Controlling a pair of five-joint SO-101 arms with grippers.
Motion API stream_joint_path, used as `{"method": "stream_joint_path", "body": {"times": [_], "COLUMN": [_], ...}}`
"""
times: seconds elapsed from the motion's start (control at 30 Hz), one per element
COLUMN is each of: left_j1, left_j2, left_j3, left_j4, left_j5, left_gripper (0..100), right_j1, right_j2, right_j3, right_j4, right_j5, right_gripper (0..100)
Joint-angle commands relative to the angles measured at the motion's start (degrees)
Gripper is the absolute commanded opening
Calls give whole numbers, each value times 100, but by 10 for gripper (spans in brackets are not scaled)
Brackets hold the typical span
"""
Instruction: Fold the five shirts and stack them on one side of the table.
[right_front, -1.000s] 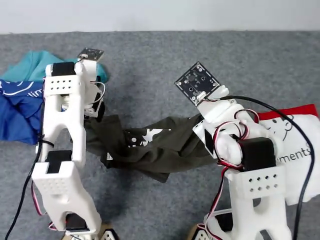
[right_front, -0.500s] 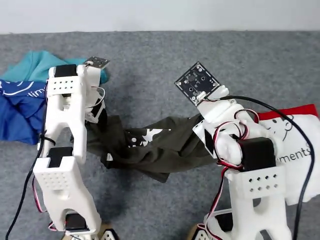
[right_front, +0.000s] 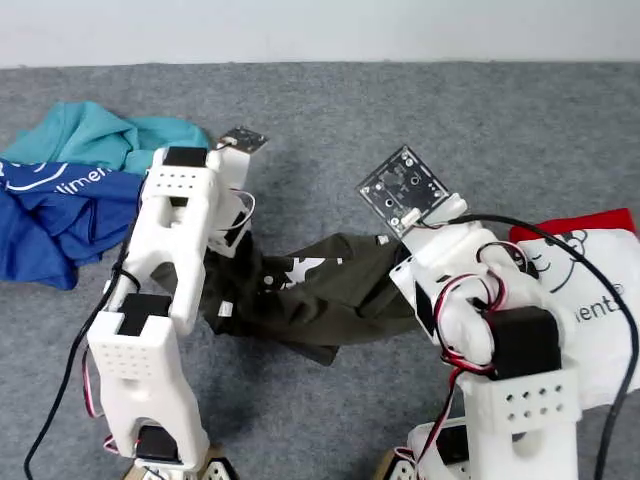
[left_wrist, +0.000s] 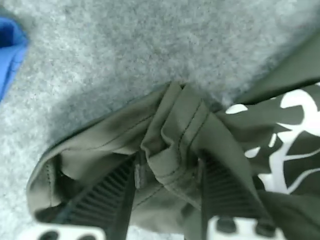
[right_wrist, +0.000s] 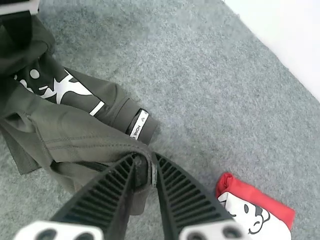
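Your inventory, left to right across the grey table:

1. Blue shirt: crumpled at the far left edge, white print showing.
2. Teal shirt: crumpled, touching the blue shirt on the side away from the arm bases.
3. Left gripper: closing on a bunched, stitched fold of the olive shirt. Your left wrist view shows the fabric lying between both ribbed fingers.
4. Olive shirt: mid-table, rumpled and unfolded, spanning the gap between the 2 arms, with its white print facing up. It lies just beside the blue and teal heap. Whether it touches that heap is hidden by the left arm.
5. Right gripper: pinched on the olive shirt's edge, with only a thin fold between the fingers. A small labelled tab sits just beyond it.
6. Red shirt: at the right edge, lying under item 7 with a strip of it exposed.
7. White shirt: laid on the red shirt, printed side up, partly covered by the right arm.
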Motion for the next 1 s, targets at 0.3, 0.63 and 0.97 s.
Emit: {"method": "stream_joint_path", "body": {"times": [0.3, 0.63, 0.97], "left_j1": [211, -510, -1609], "left_j2": [-114, -1055, -3560], "left_j3": [-31, -1947, -1719], "left_j4": [-44, 1310, 1310], "left_j5": [0, 18, 0], "left_gripper": [13, 13, 13], "right_j1": [57, 690, 1235], "right_j2": [-101, -92, 136], "right_j3": [-18, -132, -2163], "right_j4": [-145, -857, -637], "right_j5": [-26, -299, -554], "right_gripper": [9, 9, 8]}}
